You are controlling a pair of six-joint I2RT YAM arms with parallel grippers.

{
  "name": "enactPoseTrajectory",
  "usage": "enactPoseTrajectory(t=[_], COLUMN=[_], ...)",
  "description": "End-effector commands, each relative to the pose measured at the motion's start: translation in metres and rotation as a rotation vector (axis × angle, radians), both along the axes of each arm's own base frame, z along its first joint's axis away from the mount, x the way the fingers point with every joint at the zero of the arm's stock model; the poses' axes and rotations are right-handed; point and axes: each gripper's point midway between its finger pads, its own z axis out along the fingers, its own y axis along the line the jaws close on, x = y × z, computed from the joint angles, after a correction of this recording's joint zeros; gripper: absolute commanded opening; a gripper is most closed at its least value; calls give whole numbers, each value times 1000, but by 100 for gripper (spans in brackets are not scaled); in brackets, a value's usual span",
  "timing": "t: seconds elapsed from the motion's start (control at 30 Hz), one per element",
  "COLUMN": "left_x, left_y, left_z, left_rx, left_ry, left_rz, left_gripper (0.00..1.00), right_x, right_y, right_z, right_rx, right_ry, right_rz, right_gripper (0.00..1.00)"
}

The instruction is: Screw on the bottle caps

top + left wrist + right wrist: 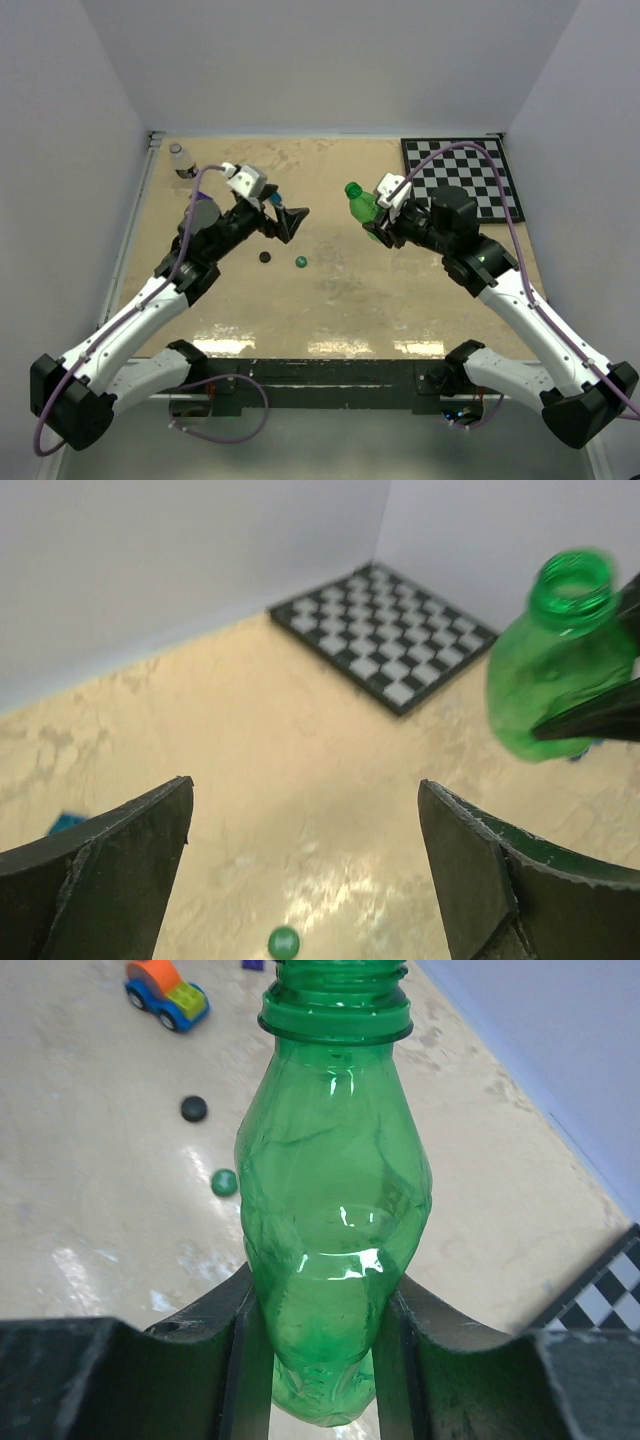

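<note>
2 bottles, 2 caps, 2 pincers.

Right pincer (372, 222) is clamped on the lower body of the green bottle (360, 203). The bottle's open neck points away from it, toward the left pincer (285, 222). Left pincer is spread wide and holds nothing.

Green cap (301, 262) and black cap (265, 257) lie side by side but apart on the surface (400, 300), just below the left pincer. The clear bottle (182, 160) stands upright, well apart from both pincers, behind the left arm in the far corner.

- **Top view:** the only one showing the clear bottle.
- **Left wrist view:** shows the green cap only, not the black one.
- **Right wrist view:** shows both caps beyond the held bottle. It also shows 1 toy car (168, 995), of which the left wrist view shows only a blue bit.
- **All three views:** 1 checkerboard (470, 180), just behind the right pincer.
</note>
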Motion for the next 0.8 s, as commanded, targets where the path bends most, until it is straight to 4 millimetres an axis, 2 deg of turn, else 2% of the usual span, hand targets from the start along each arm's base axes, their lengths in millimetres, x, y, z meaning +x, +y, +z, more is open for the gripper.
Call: enactPoseTrajectory(t=[0.0,0.17,0.37,0.53,0.77], left_x=[15,23,34,39,31], left_y=[2,-17,-9,-11,-21], left_z=[-76,-127,-194,-221,-259], left_rx=[204,269,409,515,627], left_ry=[286,506,781,853,952], left_rz=[46,20,155,224,222], left_gripper=[97,87,84,78,66], right_x=[12,11,10,10,9], right_y=[-28,-35,-44,-48,-52], right_z=[-7,-7,-2,-6,-4], right_rx=[-128,-129,-116,-128,-130], right_ry=[-68,-74,-93,-97,-121], right_rz=[-108,-146,-193,-206,-219], right_gripper=[11,11,10,9,8])
